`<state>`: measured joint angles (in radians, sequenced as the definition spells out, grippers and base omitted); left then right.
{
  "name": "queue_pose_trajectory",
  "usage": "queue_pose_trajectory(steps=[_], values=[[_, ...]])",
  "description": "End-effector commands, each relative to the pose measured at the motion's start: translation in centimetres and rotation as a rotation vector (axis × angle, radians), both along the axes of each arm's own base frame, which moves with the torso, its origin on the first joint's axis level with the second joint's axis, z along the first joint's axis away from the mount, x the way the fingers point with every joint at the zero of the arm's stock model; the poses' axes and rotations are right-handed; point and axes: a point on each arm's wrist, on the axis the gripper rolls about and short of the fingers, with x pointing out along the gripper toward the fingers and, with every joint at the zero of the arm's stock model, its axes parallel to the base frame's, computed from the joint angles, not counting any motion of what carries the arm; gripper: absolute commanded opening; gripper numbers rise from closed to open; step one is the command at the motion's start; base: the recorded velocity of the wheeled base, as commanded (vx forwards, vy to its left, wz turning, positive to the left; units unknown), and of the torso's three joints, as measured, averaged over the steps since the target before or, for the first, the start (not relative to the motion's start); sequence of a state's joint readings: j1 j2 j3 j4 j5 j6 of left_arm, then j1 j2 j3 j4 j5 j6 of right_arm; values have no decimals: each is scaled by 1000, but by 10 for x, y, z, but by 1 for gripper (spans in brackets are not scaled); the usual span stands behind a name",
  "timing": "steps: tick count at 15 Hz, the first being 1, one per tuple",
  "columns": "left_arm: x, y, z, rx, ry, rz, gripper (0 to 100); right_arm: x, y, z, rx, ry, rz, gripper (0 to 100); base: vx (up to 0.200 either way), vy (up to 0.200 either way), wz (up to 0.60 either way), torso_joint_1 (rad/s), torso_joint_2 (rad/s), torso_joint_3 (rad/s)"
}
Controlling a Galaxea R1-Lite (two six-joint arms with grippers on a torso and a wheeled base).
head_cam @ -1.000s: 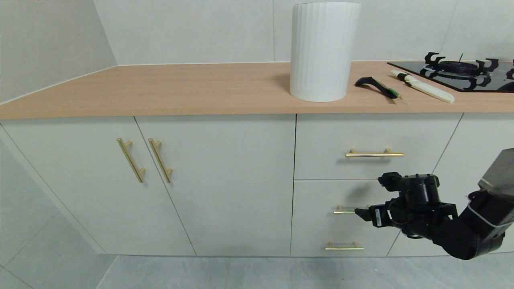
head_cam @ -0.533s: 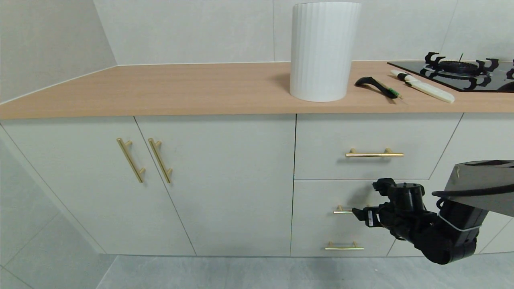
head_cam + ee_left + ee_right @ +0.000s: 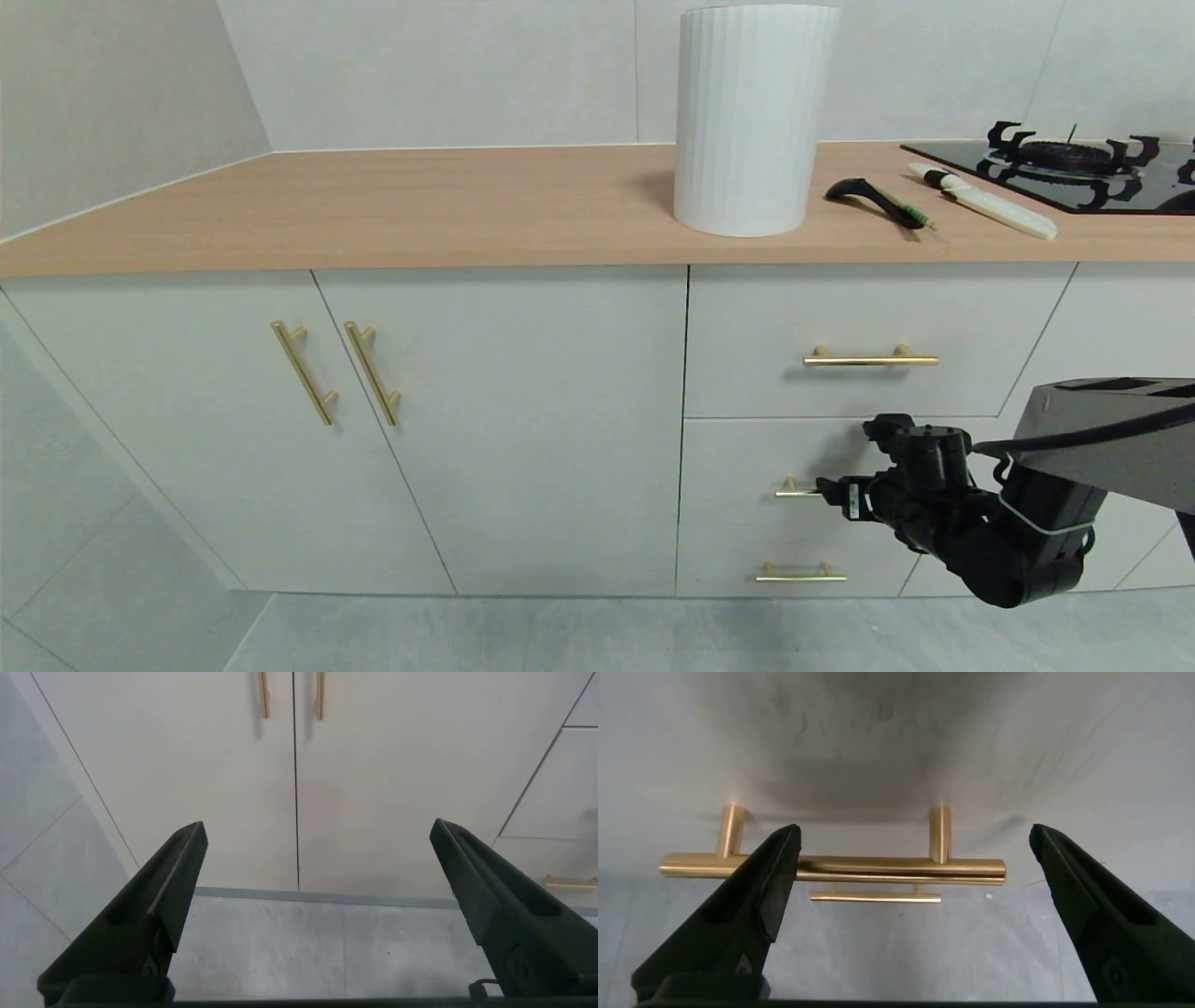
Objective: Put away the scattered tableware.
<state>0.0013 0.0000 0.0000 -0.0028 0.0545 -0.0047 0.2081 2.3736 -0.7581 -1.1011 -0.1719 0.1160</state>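
Note:
On the wooden counter lie a black-handled utensil (image 3: 878, 200) and a white knife (image 3: 986, 207), to the right of a tall white ribbed container (image 3: 747, 121). Below them, my right gripper (image 3: 834, 489) is at the gold handle (image 3: 792, 491) of the middle drawer. In the right wrist view that handle (image 3: 831, 868) runs straight across in front of my open right gripper (image 3: 912, 845), a finger on either side, nothing held. My left gripper (image 3: 318, 831) is open and empty, low before the cabinet doors (image 3: 297, 775).
A black gas hob (image 3: 1074, 168) takes the counter's far right. The top drawer handle (image 3: 870, 358) and bottom drawer handle (image 3: 801, 576) sit above and below the right gripper. Two door handles (image 3: 338, 371) are on the left cabinet. Grey tiled floor (image 3: 308, 952) lies below.
My right arm has shifted only a little and come slightly lower, its gripper still at the middle drawer handle. The things on the counter have not moved.

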Motion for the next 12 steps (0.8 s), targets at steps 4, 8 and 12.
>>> queue_pose_trajectory(steps=[4, 8, 12], values=[[0, 0, 0, 0, 0, 1, 100, -2, 0, -12, -15, 35, 6, 100, 0, 0, 0, 0, 0, 0], [0, 0, 0, 0, 1, 1, 100, -5, 0, -14, -41, 52, 20, 100, 0, 0, 0, 0, 0, 0], [0, 0, 0, 0, 1, 1, 100, -7, 0, -15, -45, 59, 24, 100, 0, 0, 0, 0, 0, 0]])
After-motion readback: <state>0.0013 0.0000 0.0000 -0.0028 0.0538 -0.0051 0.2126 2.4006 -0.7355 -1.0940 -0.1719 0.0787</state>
